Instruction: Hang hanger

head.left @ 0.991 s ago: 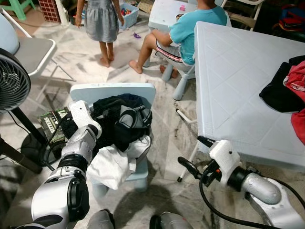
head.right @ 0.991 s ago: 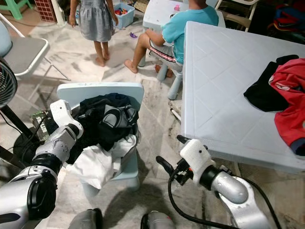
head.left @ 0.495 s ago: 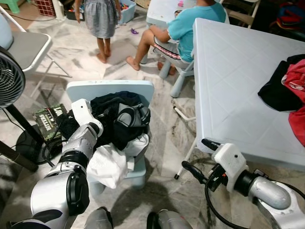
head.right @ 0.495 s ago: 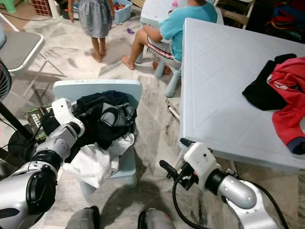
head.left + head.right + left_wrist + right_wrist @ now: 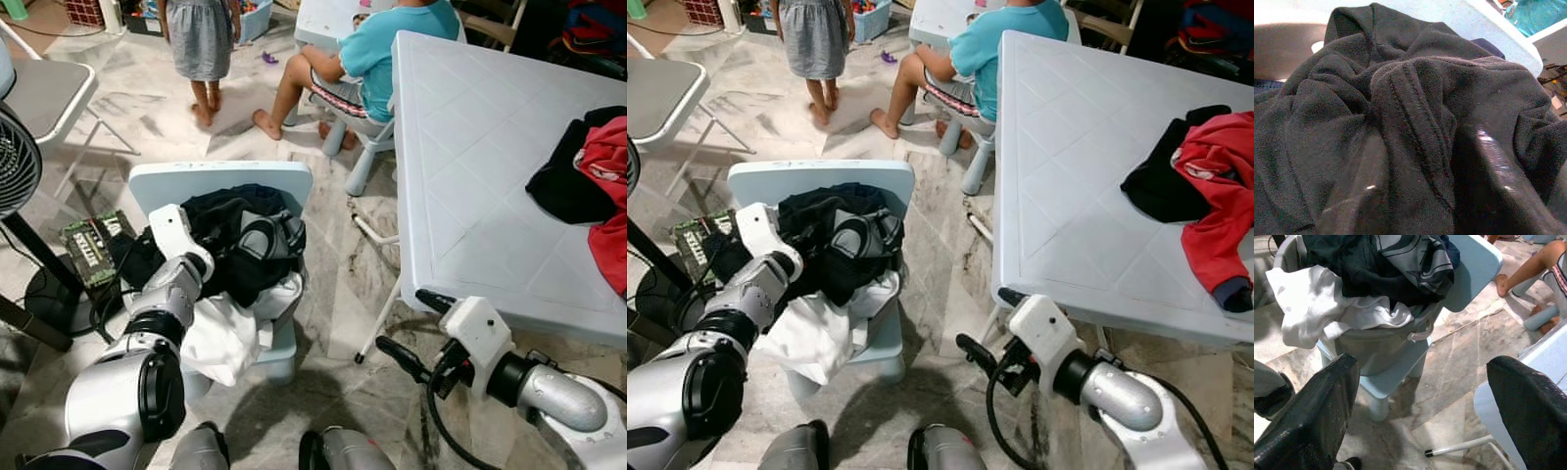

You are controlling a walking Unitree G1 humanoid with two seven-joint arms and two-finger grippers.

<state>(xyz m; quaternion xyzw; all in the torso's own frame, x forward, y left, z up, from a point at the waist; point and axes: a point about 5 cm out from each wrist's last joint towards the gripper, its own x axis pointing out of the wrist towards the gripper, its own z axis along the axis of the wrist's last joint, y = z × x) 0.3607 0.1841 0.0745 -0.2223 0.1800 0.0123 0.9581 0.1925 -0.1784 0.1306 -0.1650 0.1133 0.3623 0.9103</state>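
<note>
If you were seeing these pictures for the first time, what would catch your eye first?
A heap of dark clothes over a white garment fills a small pale blue chair, with the left claw buried in the dark fabric. To the right, the right claw hangs open beside a white table bearing red and black clothing.

Crumpled dark clothing (image 5: 1400,127) takes up nearly the whole left wrist view, its thick folds and a stitched seam (image 5: 1418,127) running down the middle. Two glossy dark shapes, blurred, lie low against the cloth. Behind the pile runs a pale blue chair edge (image 5: 1488,29), with something teal (image 5: 1540,14) beyond it.
</note>
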